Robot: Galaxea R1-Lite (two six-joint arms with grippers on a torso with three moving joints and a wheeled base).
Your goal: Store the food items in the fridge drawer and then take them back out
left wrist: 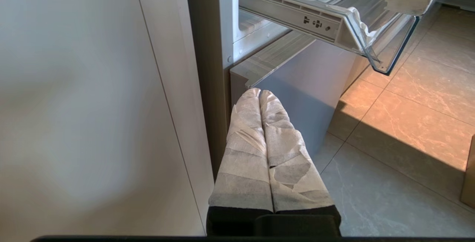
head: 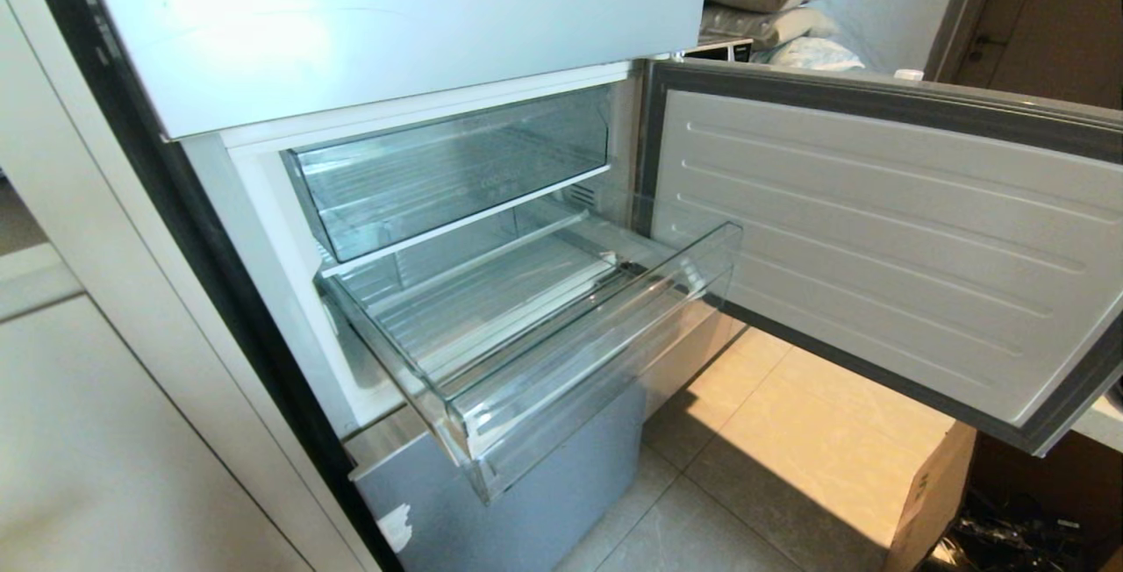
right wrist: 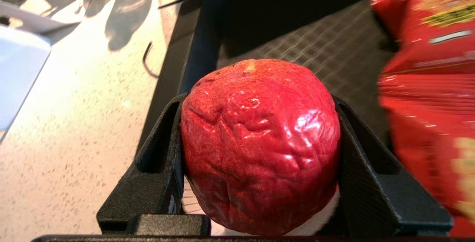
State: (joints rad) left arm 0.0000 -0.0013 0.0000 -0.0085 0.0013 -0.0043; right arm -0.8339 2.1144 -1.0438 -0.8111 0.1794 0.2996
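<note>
Right claw pinches the red apple between its fingers, above a black tray by the counter; the fridge drawer is pulled out and holds no food yet; left claw is pressed together, parked low.

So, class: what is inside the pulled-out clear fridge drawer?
Nothing: the fridge drawer shows only its bare ribbed floor. The red fruit is clamped in the right gripper, elsewhere.
</note>
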